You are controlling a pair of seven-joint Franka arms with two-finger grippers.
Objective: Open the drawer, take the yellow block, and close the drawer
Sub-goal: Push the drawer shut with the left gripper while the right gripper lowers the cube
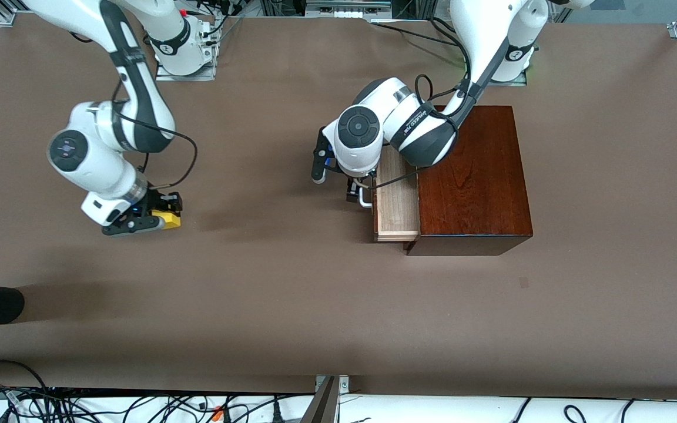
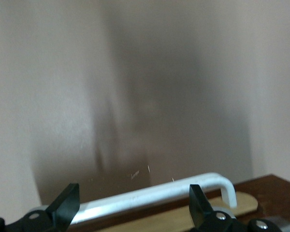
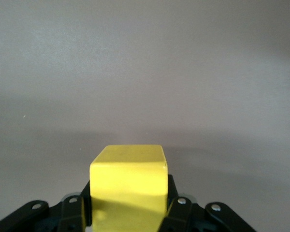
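The right gripper (image 1: 151,216) is moving well above the brown table (image 1: 291,305) toward the right arm's end, and its jaws are closed onto the yellow block (image 1: 169,220), one finger on each side of it. From the front view I am only seeing a sliver of yellow poking out past the black fingers; the right wrist view is giving the fuller picture, with the yellow block (image 3: 129,181) filling the space between the fingers (image 3: 72,212) and its top face catching the light, bare table stretching out ahead of it. Well apart from that, the left gripper (image 1: 357,194) is hanging right at the front of the drawer (image 1: 397,197), which is standing partly pulled out of the dark wooden box (image 1: 471,176), its pale wood interior showing. The front view is hiding most of that gripper under the left arm's wrist, so the jaws are hard to read there. The left wrist view is settling it: the two fingertips (image 2: 65,205) are standing spread wide, and the white handle (image 2: 154,195) is running across between them without either fingertip pressing on it, so the left jaws are gripping nothing.
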